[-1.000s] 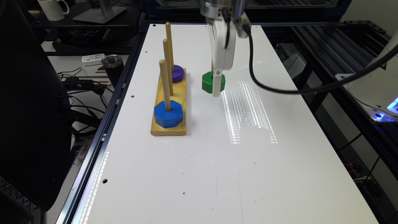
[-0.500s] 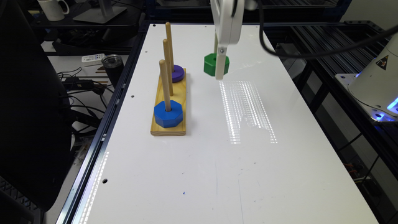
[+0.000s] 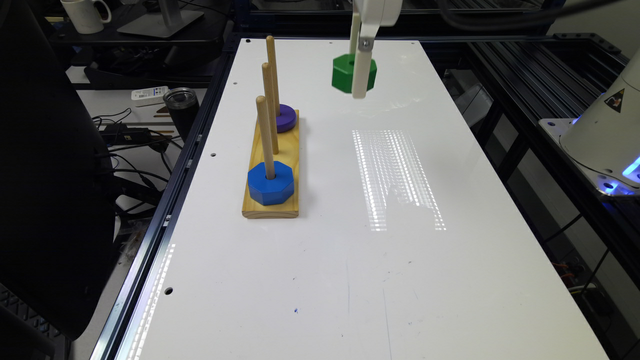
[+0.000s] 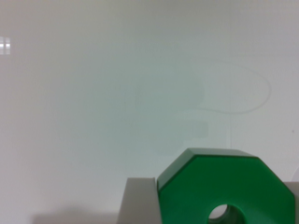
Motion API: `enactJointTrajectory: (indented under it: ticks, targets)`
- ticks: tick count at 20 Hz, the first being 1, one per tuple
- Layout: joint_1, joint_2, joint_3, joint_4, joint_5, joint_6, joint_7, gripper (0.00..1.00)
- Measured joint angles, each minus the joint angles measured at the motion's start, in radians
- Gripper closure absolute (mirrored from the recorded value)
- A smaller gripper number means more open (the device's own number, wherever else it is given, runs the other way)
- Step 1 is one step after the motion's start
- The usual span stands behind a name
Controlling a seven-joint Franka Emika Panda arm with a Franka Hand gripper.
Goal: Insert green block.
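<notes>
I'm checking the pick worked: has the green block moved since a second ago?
Yes. The green block, gripped by the gripper, has risen off the table, now sitting higher against the wooden pegs in the exterior view.

A robotics lab: white table on black aluminium framing, cables, a robot base.
</notes>
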Motion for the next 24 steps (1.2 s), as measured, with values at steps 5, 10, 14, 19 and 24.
enactJointTrajectory:
  ticks: [5,10,14,19,24]
  targets:
    - [-0.001,-0.023,0.000,0.019,0.0010,-0.039,0.000,1.00]
    - [-0.001,-0.035,0.000,0.035,0.0020,-0.067,0.000,1.00]
    - [-0.002,-0.038,0.000,0.044,0.0023,-0.078,0.000,1.00]
    - [-0.002,-0.042,0.000,0.045,0.0027,-0.082,0.000,1.00]
    - [-0.002,-0.046,0.000,0.045,0.0030,-0.084,0.000,1.00]
